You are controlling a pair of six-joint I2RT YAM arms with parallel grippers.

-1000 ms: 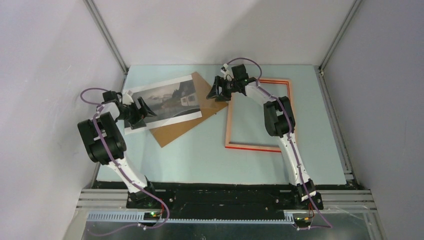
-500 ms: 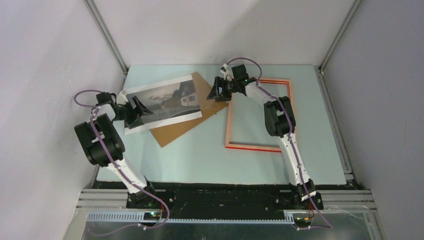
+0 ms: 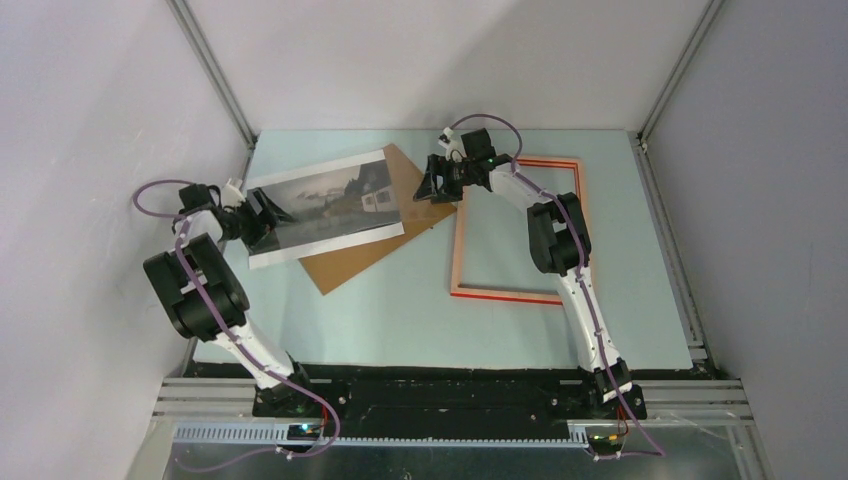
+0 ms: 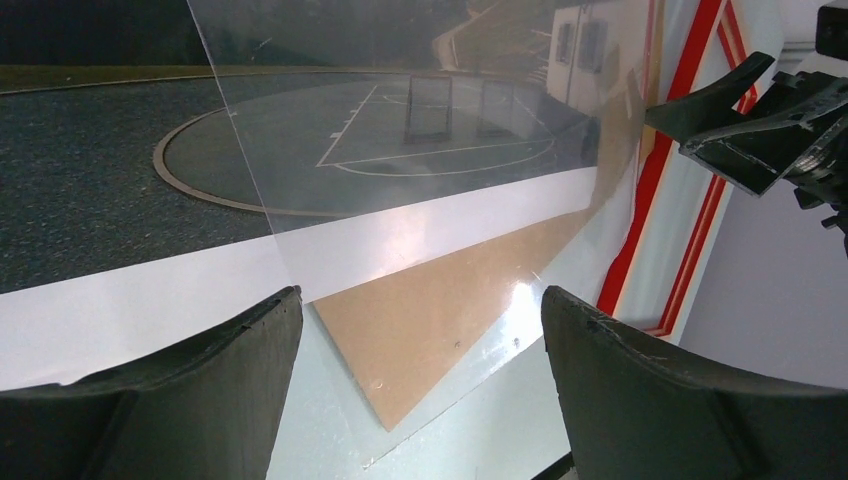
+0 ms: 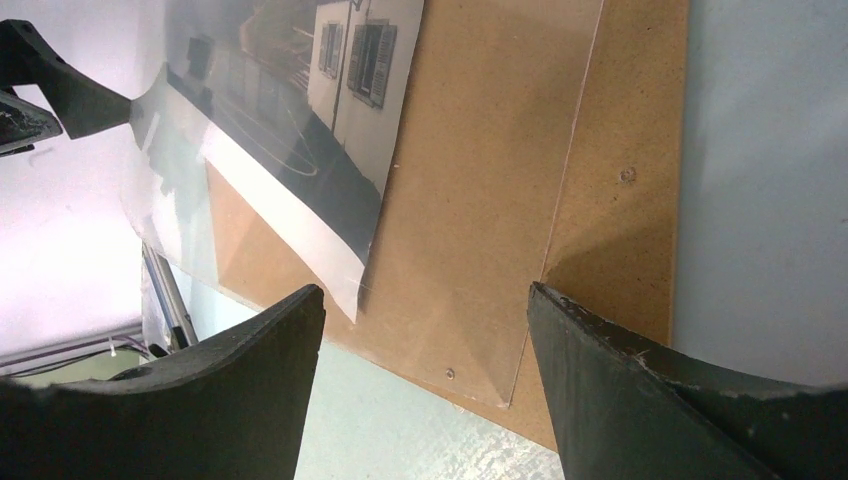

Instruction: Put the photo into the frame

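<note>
The photo [image 3: 325,205], a grey landscape with a house and white margins, lies at the back left on the brown backing board [image 3: 365,255]. The frame [image 3: 515,230] lies to its right, pale wood side up with red edges. My left gripper [image 3: 266,215] is open and empty, low at the photo's left edge; its wrist view [image 4: 420,300] looks along the photo [image 4: 400,130] toward the frame [image 4: 655,200]. My right gripper [image 3: 432,184] is open and empty over the board's right corner, between photo and frame. Its wrist view [image 5: 425,292] shows the photo [image 5: 340,110] and board [image 5: 480,200].
A clear sheet [image 4: 540,300] lies over the photo and board; its edge [image 5: 560,200] also shows in the right wrist view. The side wall and a metal post [image 3: 215,75] stand close behind my left arm. The pale blue table [image 3: 400,320] extends toward the front.
My left arm has risen a little and shifted slightly to the left, its gripper still at the photo's left edge. The right gripper, photo, board and frame have hardly moved.
</note>
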